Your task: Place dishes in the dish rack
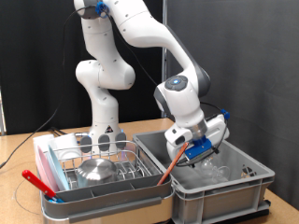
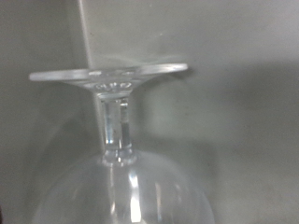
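Note:
The dish rack (image 1: 64, 155), silver wire in a grey tray, stands at the exterior view's lower left. A small steel bowl (image 1: 96, 170) lies inside it. My gripper (image 1: 199, 153), with a blue bracket, reaches down into the large grey bin (image 1: 234, 198) at the exterior view's lower right. Clear glass pieces (image 1: 213, 171) lie in the bin just below it. The wrist view is filled by a clear stemmed glass (image 2: 120, 131), its flat foot and stem very close; my fingers do not show there. The light-blue plate stands in the dish rack.
A thin orange-brown stick (image 1: 169, 169) leans between the rack and the bin. A red utensil (image 1: 39, 183) leans out at the rack's front left edge. The arm's base (image 1: 103, 121) stands behind the rack. A wooden table (image 1: 19, 154) carries everything.

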`<state>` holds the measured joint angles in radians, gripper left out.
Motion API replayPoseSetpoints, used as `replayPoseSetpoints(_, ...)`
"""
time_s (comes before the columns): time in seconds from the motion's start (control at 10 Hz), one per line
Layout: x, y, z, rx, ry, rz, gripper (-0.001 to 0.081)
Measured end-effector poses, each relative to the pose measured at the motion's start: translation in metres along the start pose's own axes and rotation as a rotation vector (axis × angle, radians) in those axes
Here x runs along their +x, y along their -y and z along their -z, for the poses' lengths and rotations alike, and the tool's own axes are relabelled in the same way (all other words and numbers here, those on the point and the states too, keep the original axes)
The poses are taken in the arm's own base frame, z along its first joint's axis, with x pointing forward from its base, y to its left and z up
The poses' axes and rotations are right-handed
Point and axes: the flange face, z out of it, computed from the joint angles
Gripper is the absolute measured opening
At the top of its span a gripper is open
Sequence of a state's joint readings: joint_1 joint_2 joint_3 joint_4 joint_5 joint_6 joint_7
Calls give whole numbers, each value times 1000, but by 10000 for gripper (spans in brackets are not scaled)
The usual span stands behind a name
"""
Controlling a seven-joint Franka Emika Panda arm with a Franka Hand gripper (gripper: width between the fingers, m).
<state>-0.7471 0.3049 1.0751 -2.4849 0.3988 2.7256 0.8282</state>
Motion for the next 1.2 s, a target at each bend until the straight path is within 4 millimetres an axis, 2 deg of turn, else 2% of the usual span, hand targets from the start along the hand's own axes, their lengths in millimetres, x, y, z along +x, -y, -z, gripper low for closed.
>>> replayPoseSetpoints(0.3, -4, 4, -27, -1, -14, -14, 805)
replayPoseSetpoints(0.6, 0, 8, -47, -12, -22, -33, 805)
replayPoseSetpoints(0.8, 2, 13, -56, -19, -21, -26, 805)
replayPoseSetpoints(1.2, 9, 22, -59, -35, -24, -2, 805)
